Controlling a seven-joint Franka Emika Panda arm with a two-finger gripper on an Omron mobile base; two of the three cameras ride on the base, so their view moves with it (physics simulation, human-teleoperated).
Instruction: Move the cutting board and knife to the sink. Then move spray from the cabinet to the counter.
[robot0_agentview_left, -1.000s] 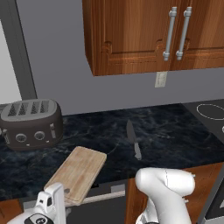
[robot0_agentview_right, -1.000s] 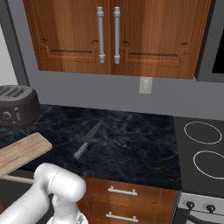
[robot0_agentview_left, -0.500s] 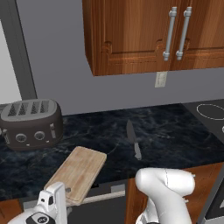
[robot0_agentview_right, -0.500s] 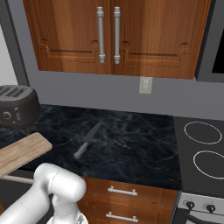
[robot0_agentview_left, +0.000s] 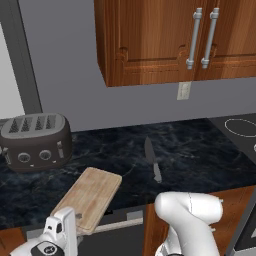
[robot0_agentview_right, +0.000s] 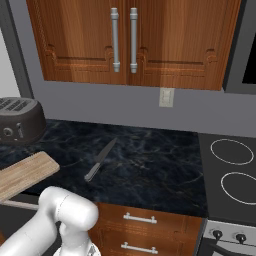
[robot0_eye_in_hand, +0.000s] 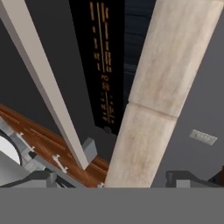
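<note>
The light-tan cutting board (robot0_agentview_left: 90, 199) lies at the counter's (robot0_agentview_left: 200, 150) front edge, its near end hanging over it; the right base view has the cutting board (robot0_agentview_right: 24, 173) at the far left. My gripper (robot0_agentview_left: 66, 226) sits low at that near end. In the hand view the cutting board's edge (robot0_eye_in_hand: 144, 109) runs up between my gripper's (robot0_eye_in_hand: 116, 179) two spread fingertips, with gaps on both sides. The knife (robot0_agentview_left: 152, 160) lies flat mid-counter, to the right of the board, also seen as the knife (robot0_agentview_right: 100, 160). The wall cabinet (robot0_agentview_left: 150, 40) has its doors shut, so the spray is hidden.
A dark toaster (robot0_agentview_left: 35, 142) stands at the back left of the counter (robot0_agentview_right: 150, 170). A stove top (robot0_agentview_right: 232, 170) adjoins on the right. A wall outlet (robot0_agentview_right: 166, 97) sits under the cabinet (robot0_agentview_right: 125, 40). Drawers (robot0_agentview_right: 140, 225) front the base units.
</note>
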